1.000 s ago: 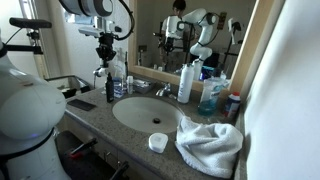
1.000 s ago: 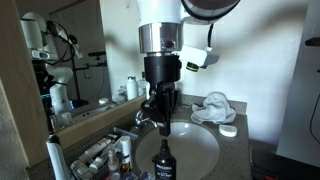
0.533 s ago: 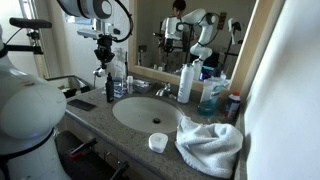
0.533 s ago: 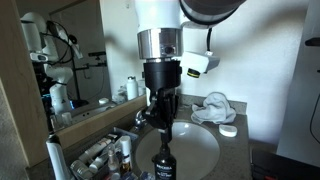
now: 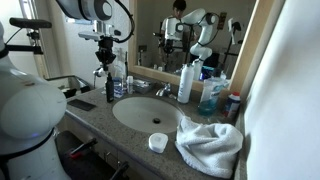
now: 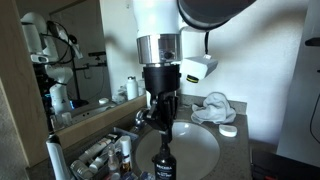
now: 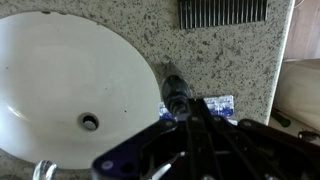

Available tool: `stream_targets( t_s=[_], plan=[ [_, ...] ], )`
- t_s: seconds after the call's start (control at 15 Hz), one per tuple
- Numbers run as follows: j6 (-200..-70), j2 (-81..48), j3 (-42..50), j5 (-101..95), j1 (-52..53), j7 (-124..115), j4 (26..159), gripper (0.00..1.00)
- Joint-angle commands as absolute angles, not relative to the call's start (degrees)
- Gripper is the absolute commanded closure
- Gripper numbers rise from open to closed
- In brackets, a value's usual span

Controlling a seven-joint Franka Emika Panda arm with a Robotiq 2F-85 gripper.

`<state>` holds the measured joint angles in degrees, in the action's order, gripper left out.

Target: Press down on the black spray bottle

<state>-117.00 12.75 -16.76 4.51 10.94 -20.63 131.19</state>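
The black spray bottle (image 5: 108, 88) stands upright on the granite counter just beside the sink, small and slim. It also shows in an exterior view (image 6: 163, 160) and from above in the wrist view (image 7: 175, 88). My gripper (image 5: 106, 64) hangs straight above it with its fingers pressed together and pointing down. In an exterior view the gripper (image 6: 163, 127) has its tip right at the bottle's spray top; I cannot tell if they touch. In the wrist view the gripper (image 7: 187, 110) covers the top of the bottle.
The white oval sink (image 5: 147, 112) with a faucet (image 5: 162, 90) lies beside the bottle. A tall white pump bottle (image 5: 186, 82) and a bottle of blue liquid (image 5: 210, 97) stand at the mirror. A white towel (image 5: 210, 142), a small white cap (image 5: 158, 142) and a dark flat device (image 5: 82, 103) lie on the counter.
The arm has come down a little, bringing the shut fingers closer to the top of the black spray bottle. The bottle has not moved.
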Motion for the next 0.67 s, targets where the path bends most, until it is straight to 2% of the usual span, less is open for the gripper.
stream_targets(
  t_s=[0.0,0.6],
  plan=[
    [-118.98,12.02,-16.38,2.42,10.79,-21.60,130.76,0.95],
    [-120.44,10.46,-15.13,1.80,10.57,-21.45,131.01,0.95]
  ],
)
